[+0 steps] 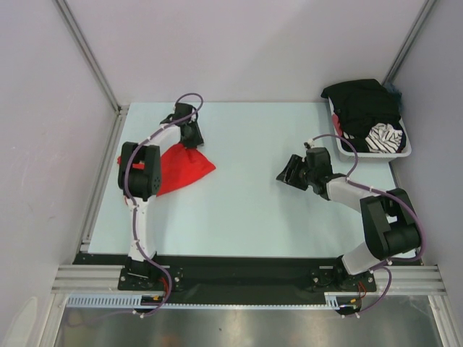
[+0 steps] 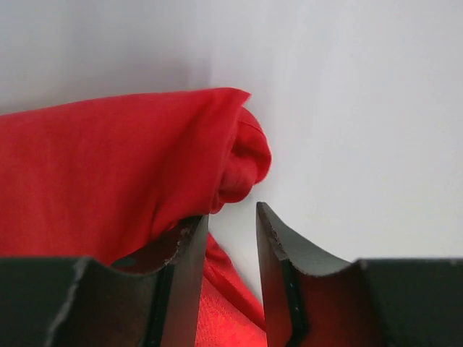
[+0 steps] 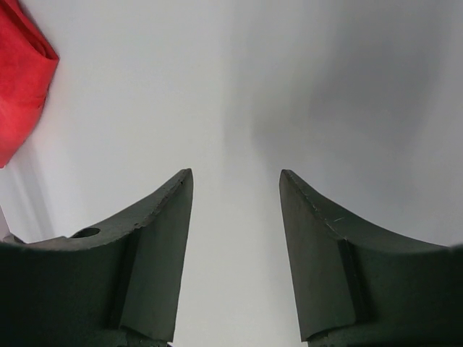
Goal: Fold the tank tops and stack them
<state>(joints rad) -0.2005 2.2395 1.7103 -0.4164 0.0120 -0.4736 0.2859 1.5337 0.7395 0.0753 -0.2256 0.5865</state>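
The red tank top [image 1: 184, 168] lies bunched on the left of the table, with a rolled corner [image 2: 242, 155] close in the left wrist view. My left gripper [image 1: 194, 139] [image 2: 231, 210] is down at its far tip. Its jaws stand narrowly apart, and a red fold runs between them low down, with bare table showing between the tips. The black tank top [image 1: 362, 108] is heaped in the white basket [image 1: 402, 152] at the back right. My right gripper [image 1: 287, 172] [image 3: 235, 173] hovers open over bare table at mid-right, holding nothing. The red cloth [image 3: 22, 79] shows at that view's left edge.
A black-and-white striped garment [image 1: 383, 137] lies in the basket beside the black one. Grey walls close the table at the back and on both sides, with a metal rail [image 1: 101, 181] along the left edge.
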